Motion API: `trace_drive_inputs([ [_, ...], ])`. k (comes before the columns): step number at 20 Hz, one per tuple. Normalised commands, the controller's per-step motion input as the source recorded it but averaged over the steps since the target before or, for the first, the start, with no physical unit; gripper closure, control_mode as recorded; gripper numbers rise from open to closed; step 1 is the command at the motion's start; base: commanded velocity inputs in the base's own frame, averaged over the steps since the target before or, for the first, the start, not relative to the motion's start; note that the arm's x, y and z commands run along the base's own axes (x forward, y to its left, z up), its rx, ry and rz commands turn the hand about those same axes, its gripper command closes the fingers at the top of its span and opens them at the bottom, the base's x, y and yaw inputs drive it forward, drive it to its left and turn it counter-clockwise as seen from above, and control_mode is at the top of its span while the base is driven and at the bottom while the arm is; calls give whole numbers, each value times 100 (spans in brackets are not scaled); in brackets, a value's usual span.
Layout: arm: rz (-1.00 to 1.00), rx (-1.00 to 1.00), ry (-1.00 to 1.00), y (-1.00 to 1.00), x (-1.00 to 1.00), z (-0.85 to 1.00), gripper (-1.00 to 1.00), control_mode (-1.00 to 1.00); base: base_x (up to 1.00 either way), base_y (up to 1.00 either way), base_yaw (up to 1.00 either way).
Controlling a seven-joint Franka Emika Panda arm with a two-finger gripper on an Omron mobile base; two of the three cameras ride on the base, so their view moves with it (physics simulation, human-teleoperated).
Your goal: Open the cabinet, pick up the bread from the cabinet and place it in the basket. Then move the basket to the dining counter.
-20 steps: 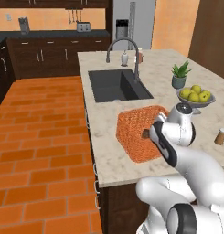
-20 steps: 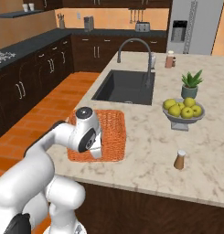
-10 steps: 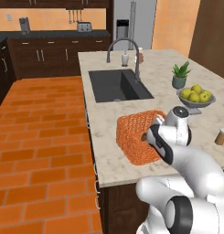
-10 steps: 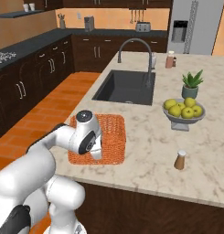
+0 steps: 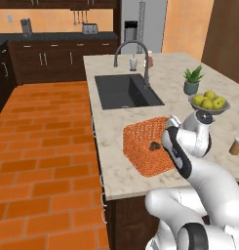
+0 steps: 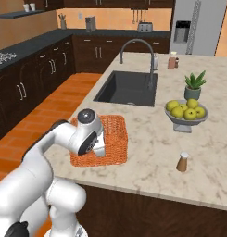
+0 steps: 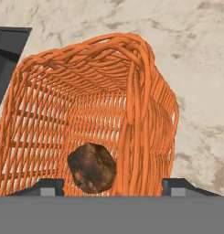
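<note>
One orange basket (image 5: 146,146) sits on the dining counter (image 5: 116,122) in the left base view, near the counter's front edge and just in front of the dark sink (image 5: 126,90). A small brown lump of bread (image 5: 153,145) lies inside it. The arm bends over the basket's right side, so the gripper itself is hidden behind the wrist and I cannot tell the jaws from here. Further right stand a bowl of yellow-green fruit (image 5: 209,102), a small potted plant (image 5: 192,80) and a little brown shaker (image 5: 235,146).

From the right base view, the basket (image 6: 114,139) rests flat on the pale stone counter (image 6: 152,152), partly covered by the arm's wrist at its left side. The sink (image 6: 129,88) and curved faucet (image 6: 139,58) lie behind it; the fruit bowl (image 6: 186,112) and shaker (image 6: 182,162) stand well apart to the right.

Looking along the hand, the gripper (image 7: 109,186) shows its two dark fingertips (image 7: 45,186) set wide apart, one at either side. The bread (image 7: 92,167) lies on the basket's (image 7: 131,91) woven floor, and the basket's right wall rises between the tips.
</note>
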Motion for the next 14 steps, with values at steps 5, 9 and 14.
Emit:
trace_drive_inputs([
  [5, 16, 0, -11, 0, -47, 62, -100, -100, 0, 0, 0],
  [9, 7, -3, -2, 0, -61, 95, -100, -100, 0, 0, 0],
  [14, 6, -9, 1, 2, -95, 97, -100, -100, 0, 0, 0],
])
